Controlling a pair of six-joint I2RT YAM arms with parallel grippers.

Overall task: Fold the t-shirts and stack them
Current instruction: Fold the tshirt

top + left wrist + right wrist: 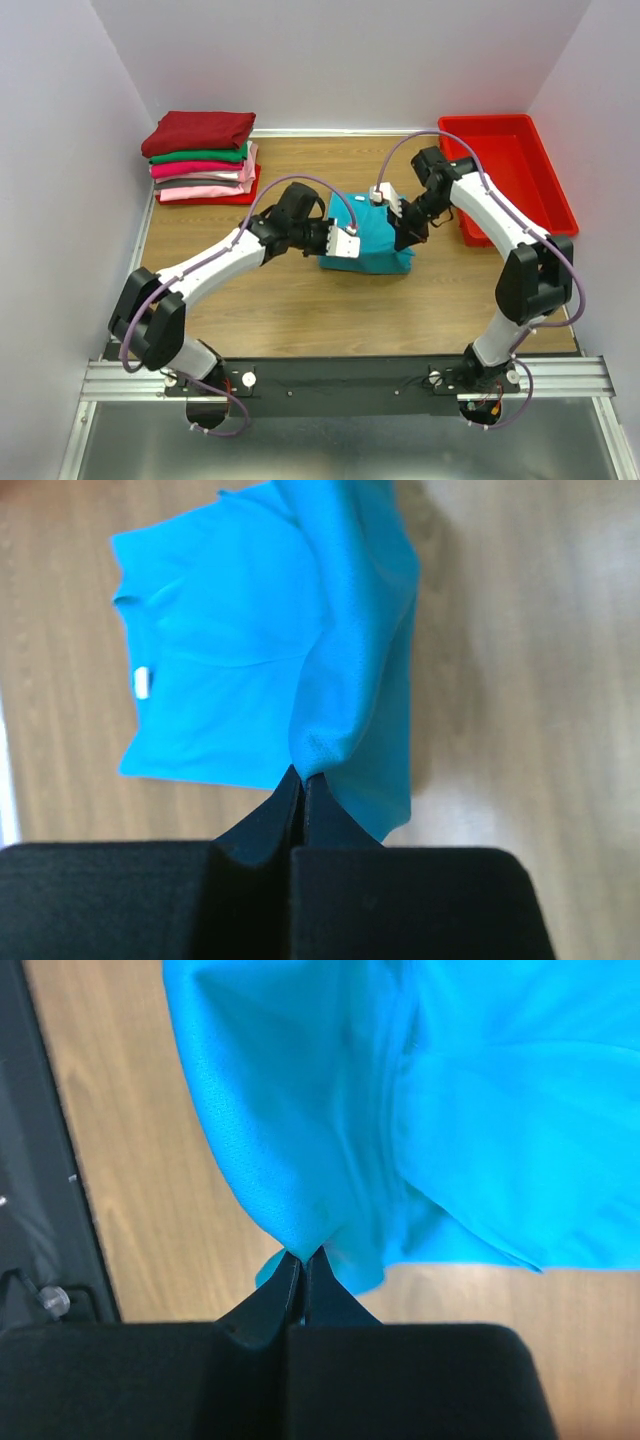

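The teal t-shirt [372,243] lies partly folded at the middle of the wooden table. My left gripper [345,243] is shut on its left edge and holds a fold of the cloth lifted [340,660]. My right gripper [404,226] is shut on its right edge, also lifted [290,1130]. The collar with a white label [142,682] shows in the left wrist view. A stack of folded t-shirts [203,157], dark red on top, then green, magenta and light pink, sits at the back left corner.
A red plastic bin [508,172] stands at the back right, close behind my right arm. White walls close the table in on three sides. The black mounting rail [340,378] runs along the near edge.
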